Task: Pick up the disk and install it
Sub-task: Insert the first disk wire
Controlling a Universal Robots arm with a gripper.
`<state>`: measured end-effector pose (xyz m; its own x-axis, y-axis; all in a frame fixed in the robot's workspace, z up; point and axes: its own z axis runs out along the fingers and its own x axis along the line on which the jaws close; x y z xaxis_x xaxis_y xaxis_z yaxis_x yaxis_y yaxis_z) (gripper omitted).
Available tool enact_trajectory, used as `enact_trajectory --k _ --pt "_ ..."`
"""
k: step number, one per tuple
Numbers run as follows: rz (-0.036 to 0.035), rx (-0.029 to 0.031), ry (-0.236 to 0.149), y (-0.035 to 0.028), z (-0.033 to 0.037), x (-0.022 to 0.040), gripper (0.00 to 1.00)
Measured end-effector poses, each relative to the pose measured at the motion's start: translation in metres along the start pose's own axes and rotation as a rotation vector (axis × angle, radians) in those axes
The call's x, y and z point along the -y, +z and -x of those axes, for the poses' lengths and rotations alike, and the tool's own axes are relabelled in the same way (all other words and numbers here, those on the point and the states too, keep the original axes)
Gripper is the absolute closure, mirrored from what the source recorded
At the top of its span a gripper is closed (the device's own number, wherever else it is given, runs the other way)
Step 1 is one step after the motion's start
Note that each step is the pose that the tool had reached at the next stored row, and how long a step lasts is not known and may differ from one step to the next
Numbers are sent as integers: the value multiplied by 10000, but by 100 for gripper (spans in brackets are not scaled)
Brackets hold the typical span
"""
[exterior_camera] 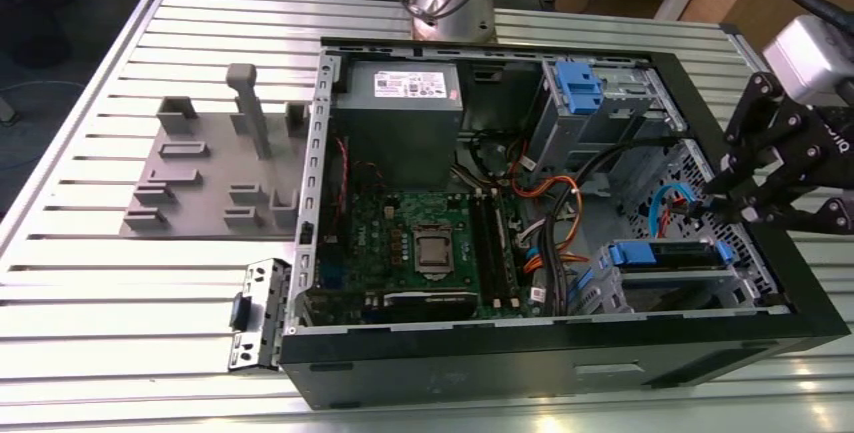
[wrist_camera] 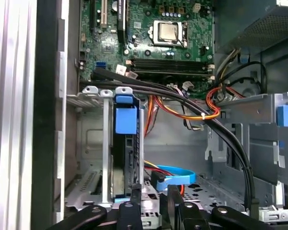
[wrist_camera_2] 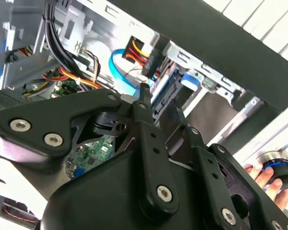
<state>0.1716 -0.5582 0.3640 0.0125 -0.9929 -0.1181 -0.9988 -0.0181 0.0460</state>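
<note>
The exterior view is showing us a slatted metal tabletop (exterior_camera: 80, 283) carrying an open black computer case (exterior_camera: 561, 373), with a grey moulded fixture (exterior_camera: 214, 168) lying at that view's left and wooden furniture standing beyond the far edge. Inside the case we are seeing a green motherboard (exterior_camera: 414, 243) and a grey power supply (exterior_camera: 398, 113).

The end effector (exterior_camera: 747, 188) is hanging at the exterior view's right, over the case's right wall. The disk (exterior_camera: 671, 258) is sitting in a drive cage near the case's front right corner, framed in blue, just below and beside the end effector. In the first wrist view we are looking at the disk (wrist_camera: 126, 148) standing edge-on in its cage, the black fingertips (wrist_camera: 136, 191) lying close together just before it, gripping nothing. A person's hand (wrist_camera_2: 266, 175) is holding a knob in the second wrist view.
</note>
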Motion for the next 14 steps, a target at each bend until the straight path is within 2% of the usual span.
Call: enact_trajectory --k 8,14 --pt "56 -50 9 107 129 92 65" --pt "78 -144 16 172 192 175 65"
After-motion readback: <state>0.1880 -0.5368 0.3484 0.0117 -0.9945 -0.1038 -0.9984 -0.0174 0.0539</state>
